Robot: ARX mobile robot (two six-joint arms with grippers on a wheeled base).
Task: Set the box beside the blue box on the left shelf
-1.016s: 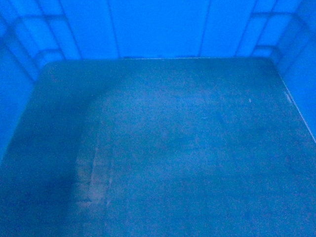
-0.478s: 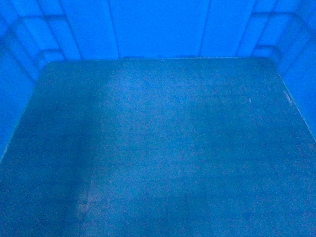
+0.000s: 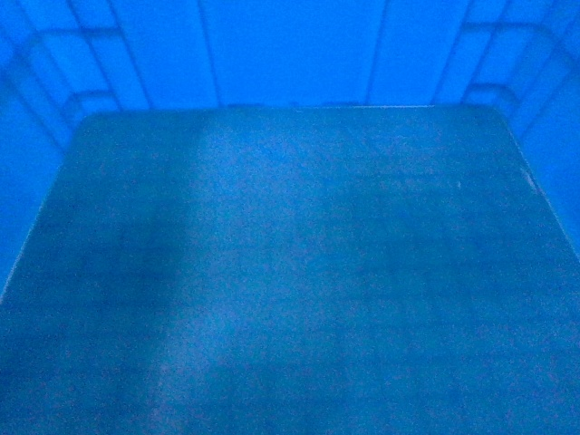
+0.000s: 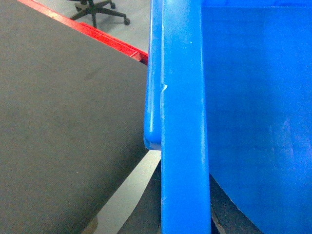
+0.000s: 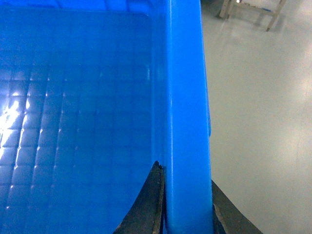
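The box [image 3: 290, 272] fills the head view, its grid floor seen from above; its right rim [image 5: 185, 122] is pinched between the right gripper's [image 5: 187, 209] dark fingers [image 5: 146, 209]; the left rim [image 4: 183, 117] hangs beside a dark counter [image 4: 63, 122] with a red edge [image 4: 112, 39]; the left fingers' state cannot be told; bare floor [image 5: 258, 122] lies to the right.
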